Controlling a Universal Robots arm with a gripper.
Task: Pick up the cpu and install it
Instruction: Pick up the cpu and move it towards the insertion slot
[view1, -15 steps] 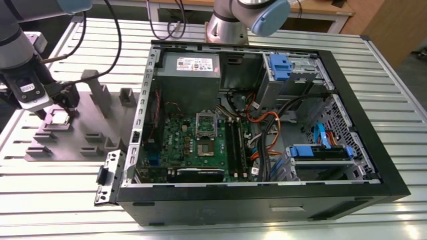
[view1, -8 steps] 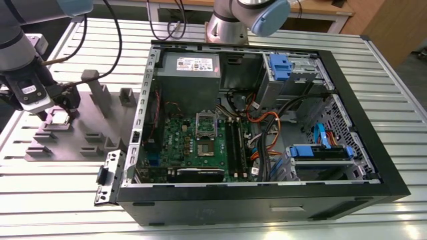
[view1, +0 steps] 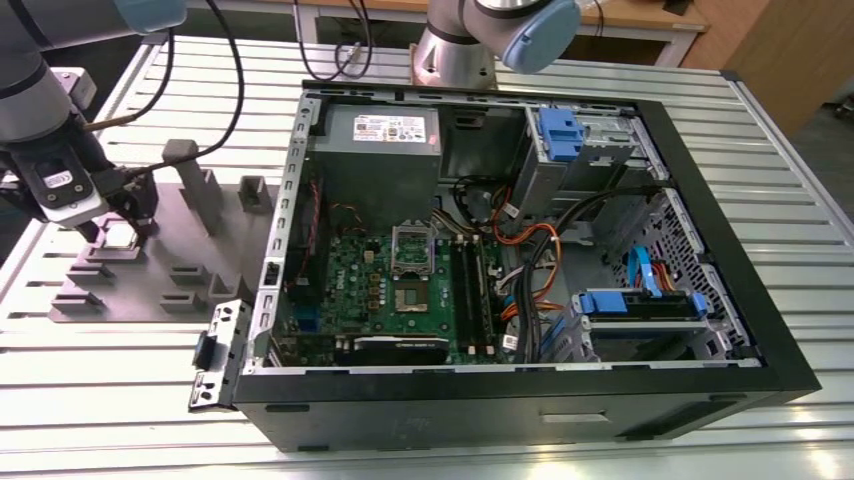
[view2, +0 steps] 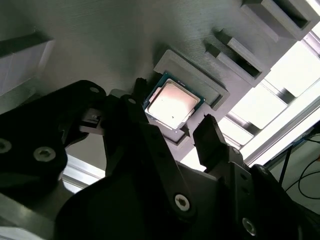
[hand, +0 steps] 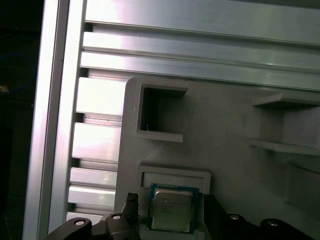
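Observation:
The cpu (view1: 119, 237) is a small square chip with a dull silvery top. It lies flat in a shallow recess of the grey fixture plate (view1: 174, 285), at the exterior view's left. My gripper (view1: 118, 224) hangs just above it, open. In both wrist views the black fingers stand on either side of the cpu (view2: 172, 104) (hand: 171, 209) with a gap on at least one side. The gripper (view2: 173, 111) (hand: 170, 206) holds nothing. One fingertip (view2: 209, 131) stands clear of the chip's edge. The motherboard's socket (view1: 411, 293) lies open inside the computer case (view1: 534, 400).
The fixture plate carries raised grey blocks (view1: 200, 190) and pockets (hand: 160, 112) near the chip. It lies on a slatted aluminium table (view1: 120, 390). The case holds cables (view1: 534, 250), blue drive brackets (view1: 641, 303) and a grey power supply (view1: 380, 135). A second arm's base (view1: 461, 45) stands behind the case.

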